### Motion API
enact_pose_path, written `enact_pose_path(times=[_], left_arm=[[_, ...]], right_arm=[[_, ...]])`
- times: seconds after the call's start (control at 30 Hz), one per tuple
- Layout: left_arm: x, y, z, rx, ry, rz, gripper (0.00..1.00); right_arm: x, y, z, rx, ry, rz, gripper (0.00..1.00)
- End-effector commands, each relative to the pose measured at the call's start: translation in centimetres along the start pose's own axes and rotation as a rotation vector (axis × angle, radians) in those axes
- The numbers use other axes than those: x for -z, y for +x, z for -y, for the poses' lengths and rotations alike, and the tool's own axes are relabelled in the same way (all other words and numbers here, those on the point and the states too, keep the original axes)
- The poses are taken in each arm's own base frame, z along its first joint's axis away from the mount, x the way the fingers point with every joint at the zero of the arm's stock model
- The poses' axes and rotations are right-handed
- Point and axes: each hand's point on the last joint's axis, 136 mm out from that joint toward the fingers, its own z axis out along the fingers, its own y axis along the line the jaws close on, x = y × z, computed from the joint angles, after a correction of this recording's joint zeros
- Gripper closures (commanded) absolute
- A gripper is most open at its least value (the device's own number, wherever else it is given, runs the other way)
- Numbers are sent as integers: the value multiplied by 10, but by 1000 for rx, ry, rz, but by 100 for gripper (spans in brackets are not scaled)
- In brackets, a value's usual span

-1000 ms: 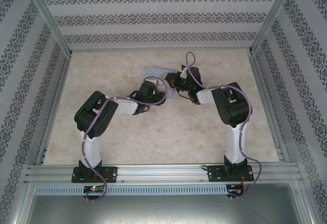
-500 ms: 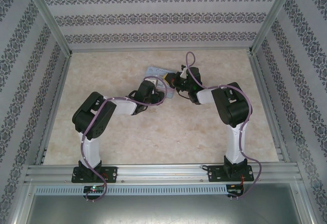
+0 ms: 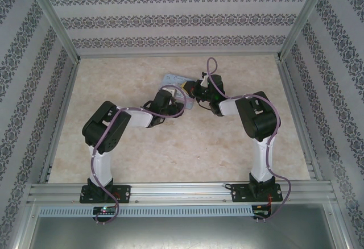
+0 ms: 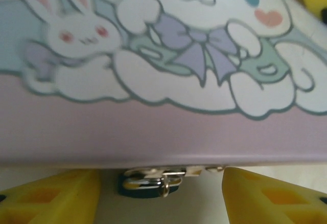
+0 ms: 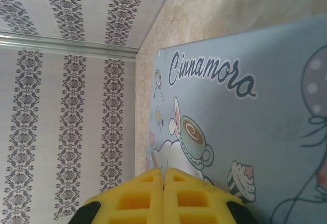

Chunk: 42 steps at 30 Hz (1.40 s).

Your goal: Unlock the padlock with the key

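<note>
Just below the tin [image 4: 163, 132], bottom centre, the padlock [image 4: 150, 184] sits inside the wide-open left pincer [image 4: 161, 196]; the right pincer [image 5: 163, 189] is closed.

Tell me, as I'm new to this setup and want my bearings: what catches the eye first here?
The pastel cartoon tin, with its white rabbit and bow, lies toward the far middle of the table. In the left wrist view a small dark padlock sits at the tin's lower edge, between the yellow fingers of the open left claw. The right claw is shut, in front of the tin's blue "Cinnamoro" face.
</note>
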Motion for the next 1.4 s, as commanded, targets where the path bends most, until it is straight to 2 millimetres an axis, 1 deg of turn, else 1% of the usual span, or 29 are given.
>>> enact_pose_path(times=[0.0, 0.17, 0.33, 0.43, 0.53, 0.8, 1.03, 1.37], left_arm=[[-8, -10, 13, 33, 83, 17, 35], [-7, -12, 21, 80, 132, 24, 36], [3, -24, 35, 192, 245, 65, 39], [9, -30, 38, 268, 291, 93, 40], [13, -33, 39, 324, 319, 108, 40], [14, -30, 35, 439, 352, 126, 41], [23, -32, 33, 531, 382, 167, 42], [28, -33, 24, 649, 388, 217, 45]], right_arm=[[-1, 39, 71, -119, 184, -103, 100], [-1, 39, 71, -119, 184, -102, 100], [0, 40, 75, -120, 191, -100, 100], [0, 40, 76, -121, 191, -101, 100], [0, 41, 76, -122, 192, -101, 100], [0, 41, 76, -124, 191, -101, 100], [-1, 41, 78, -125, 190, -102, 100], [-1, 41, 79, -127, 190, -100, 100]])
